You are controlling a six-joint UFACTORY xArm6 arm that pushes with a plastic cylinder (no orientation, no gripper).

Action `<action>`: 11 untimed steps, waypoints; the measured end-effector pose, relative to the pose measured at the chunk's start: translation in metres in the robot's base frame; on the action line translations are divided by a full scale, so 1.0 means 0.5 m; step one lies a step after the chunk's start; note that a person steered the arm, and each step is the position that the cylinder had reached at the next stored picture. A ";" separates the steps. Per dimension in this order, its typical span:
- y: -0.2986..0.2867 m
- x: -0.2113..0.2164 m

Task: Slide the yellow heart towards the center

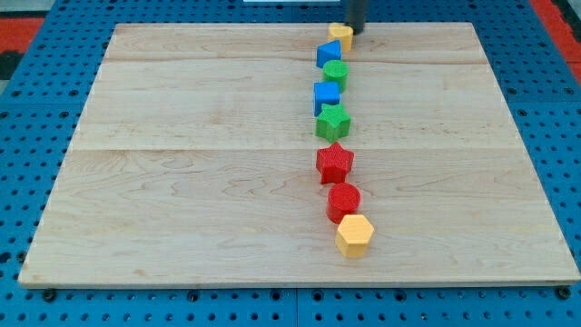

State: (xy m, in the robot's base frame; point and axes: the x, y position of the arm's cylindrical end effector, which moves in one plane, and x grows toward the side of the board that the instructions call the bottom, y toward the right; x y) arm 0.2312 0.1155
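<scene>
The yellow heart (340, 36) lies at the view's top edge of the wooden board (182, 182), a little right of the middle. My tip (355, 31) stands right against the heart's upper right side. The rod runs up out of the view's top. Below the heart a column of blocks runs down the board, starting with a blue block (329, 54) that touches the heart's lower left.
The column goes on with a green cylinder (336, 73), a second blue block (326, 95), a green star (332, 121), a red star (334, 163), a red cylinder (343, 201) and a yellow hexagon (354, 235). A blue pegboard surrounds the board.
</scene>
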 end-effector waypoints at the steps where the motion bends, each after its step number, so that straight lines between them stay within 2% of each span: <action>1: 0.017 0.131; 2: 0.096 0.027; 3: 0.063 -0.076; 6: -0.124 -0.075; 7: -0.137 -0.005; 8: -0.040 0.028; 9: -0.024 -0.046; 10: 0.034 0.019; 11: -0.002 0.203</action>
